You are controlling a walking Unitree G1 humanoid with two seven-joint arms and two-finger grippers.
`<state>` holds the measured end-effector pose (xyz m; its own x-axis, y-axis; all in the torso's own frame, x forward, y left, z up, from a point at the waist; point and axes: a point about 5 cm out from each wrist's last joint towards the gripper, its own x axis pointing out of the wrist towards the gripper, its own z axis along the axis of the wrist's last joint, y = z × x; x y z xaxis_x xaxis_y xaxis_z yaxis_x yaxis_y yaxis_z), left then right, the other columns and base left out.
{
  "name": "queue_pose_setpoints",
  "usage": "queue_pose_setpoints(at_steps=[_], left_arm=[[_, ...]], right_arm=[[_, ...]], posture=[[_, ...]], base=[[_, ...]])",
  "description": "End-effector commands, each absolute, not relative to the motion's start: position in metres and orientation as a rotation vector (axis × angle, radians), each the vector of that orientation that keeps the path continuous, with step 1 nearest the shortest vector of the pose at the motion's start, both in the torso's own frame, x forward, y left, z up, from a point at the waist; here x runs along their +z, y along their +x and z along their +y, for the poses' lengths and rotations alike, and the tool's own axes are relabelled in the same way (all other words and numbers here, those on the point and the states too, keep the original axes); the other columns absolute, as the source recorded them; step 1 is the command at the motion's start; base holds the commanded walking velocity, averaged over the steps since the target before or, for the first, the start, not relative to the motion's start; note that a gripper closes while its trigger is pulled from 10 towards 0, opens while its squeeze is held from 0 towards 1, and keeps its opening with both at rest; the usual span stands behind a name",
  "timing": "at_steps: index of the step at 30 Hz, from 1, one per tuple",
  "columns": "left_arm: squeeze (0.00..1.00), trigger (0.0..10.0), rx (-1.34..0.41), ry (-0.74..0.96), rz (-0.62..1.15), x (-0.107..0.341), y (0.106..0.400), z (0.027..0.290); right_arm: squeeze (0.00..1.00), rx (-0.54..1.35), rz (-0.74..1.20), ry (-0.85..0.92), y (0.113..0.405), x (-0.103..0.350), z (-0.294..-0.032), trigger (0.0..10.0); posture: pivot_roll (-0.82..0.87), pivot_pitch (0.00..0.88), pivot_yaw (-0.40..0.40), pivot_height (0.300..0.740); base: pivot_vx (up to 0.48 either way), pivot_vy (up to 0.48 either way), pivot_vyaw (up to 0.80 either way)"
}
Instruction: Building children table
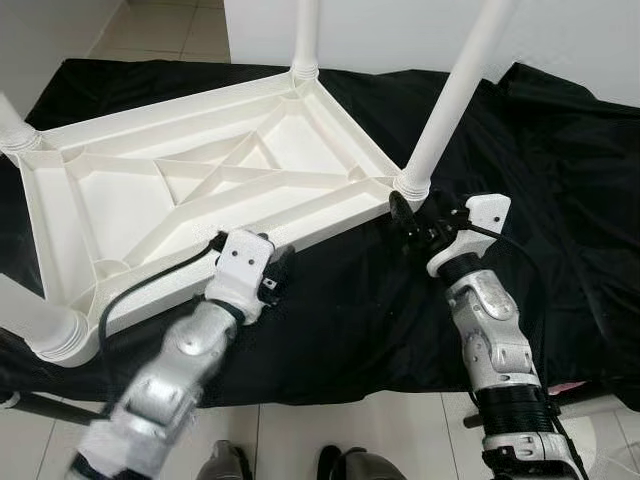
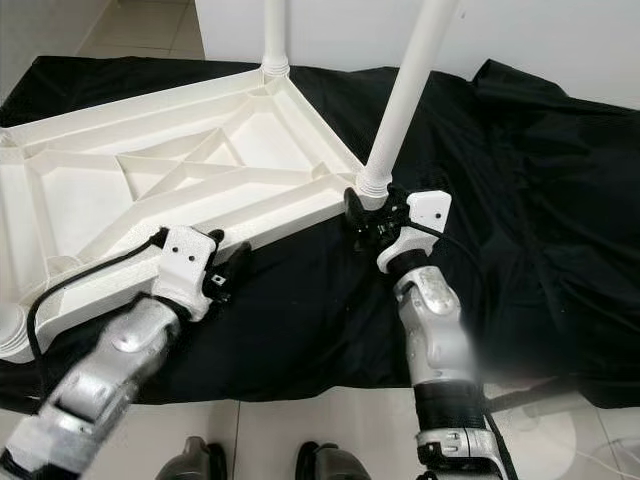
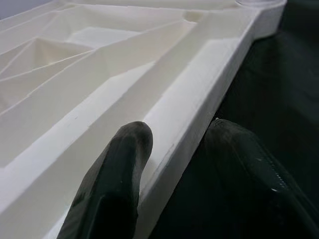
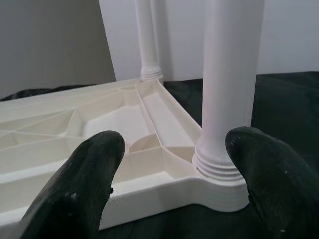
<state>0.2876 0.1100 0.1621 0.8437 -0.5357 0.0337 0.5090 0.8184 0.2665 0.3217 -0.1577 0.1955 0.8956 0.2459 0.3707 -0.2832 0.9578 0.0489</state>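
The tabletop (image 1: 200, 190) lies upside down on the black cloth (image 1: 540, 170), legs pointing up. My left gripper (image 3: 172, 164) straddles the near rim, one finger inside, one outside. My right gripper (image 4: 174, 172) is spread wide and empty, straddling the near-right corner. The leg (image 4: 232, 74) rises vertically just ahead of it, so I judge the right arm is nearer.

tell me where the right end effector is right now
The right end effector sits on the robot's right, at the upturned tabletop's near right corner, its fingers open beside the base of the screwed-in leg.
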Motion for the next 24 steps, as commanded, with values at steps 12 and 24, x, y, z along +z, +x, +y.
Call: queue_pose_setpoints(at_steps=[12,24], left_arm=[[0.0,10.0,-0.567,0.404,0.027,0.148,0.298,0.133],[0.0,10.0,-0.495,0.45,0.165,0.15,0.31,0.147]], right_arm=[[0.0,0.228,-0.378,0.114,0.308,0.2,-0.169,10.0],[0.0,0.223,-0.366,0.133,0.307,0.198,-0.161,10.0]], posture=[[-0.04,0.171,0.009,0.74],[-0.03,0.159,0.021,0.74]], base=[[0.0,0.0,0.0],[0.0,0.0,0.0]])
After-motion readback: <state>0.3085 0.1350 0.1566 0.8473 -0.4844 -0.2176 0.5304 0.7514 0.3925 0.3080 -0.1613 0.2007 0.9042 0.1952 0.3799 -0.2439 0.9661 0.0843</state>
